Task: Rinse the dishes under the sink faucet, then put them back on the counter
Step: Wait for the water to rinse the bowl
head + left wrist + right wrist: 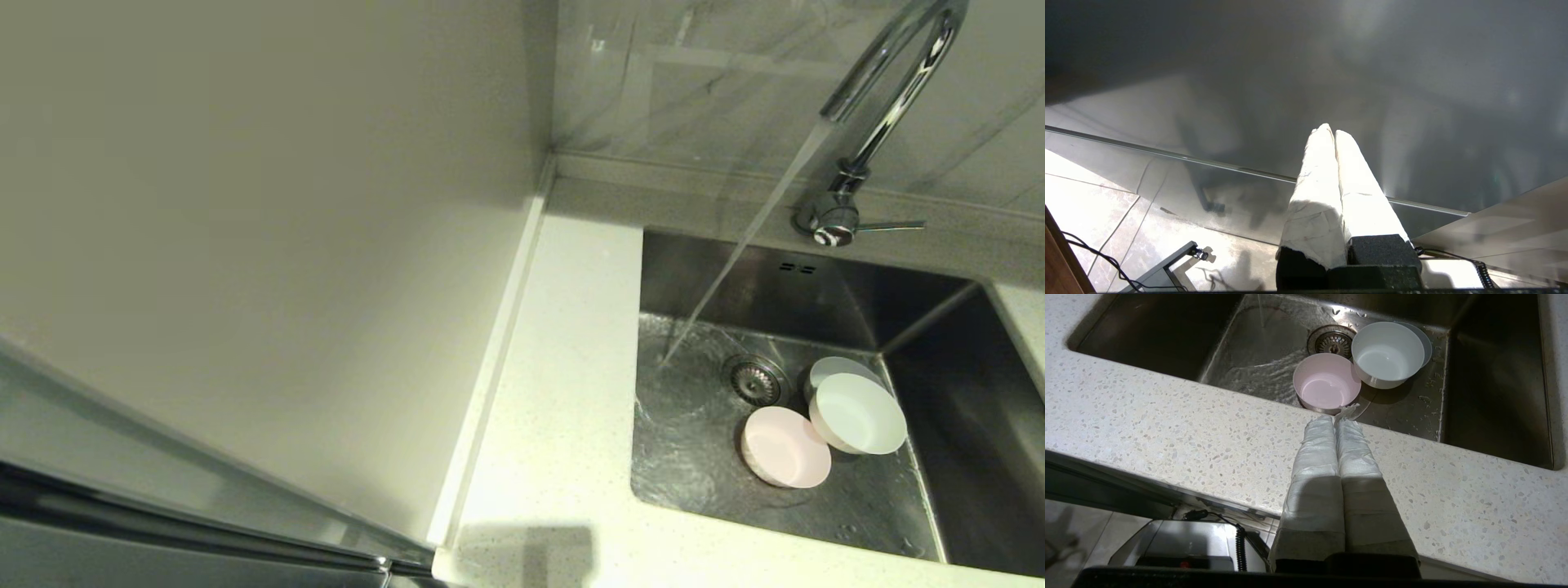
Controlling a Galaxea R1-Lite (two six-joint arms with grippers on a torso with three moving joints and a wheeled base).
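Three bowls lie in the sink (947,392) beside the drain (754,379). The pale pink bowl (785,447) (1327,380) sits nearest the front. A whitish-mint bowl (859,413) (1387,353) leans on a pale blue-grey bowl (841,367) (1426,339) behind it. Water runs from the chrome faucet (886,106) onto the sink floor left of the drain, missing the bowls. My right gripper (1335,419) is shut and empty, hovering over the counter (1167,420) at the sink's front edge, short of the pink bowl. My left gripper (1329,130) is shut, parked off by a grey panel.
The faucet's side lever (891,224) points right. A strip of speckled counter (563,384) lies left of the sink, bounded by a cream wall panel (269,245). Two overflow slots (798,267) mark the sink's back wall. Below the counter, cables and a metal box (1180,543) show.
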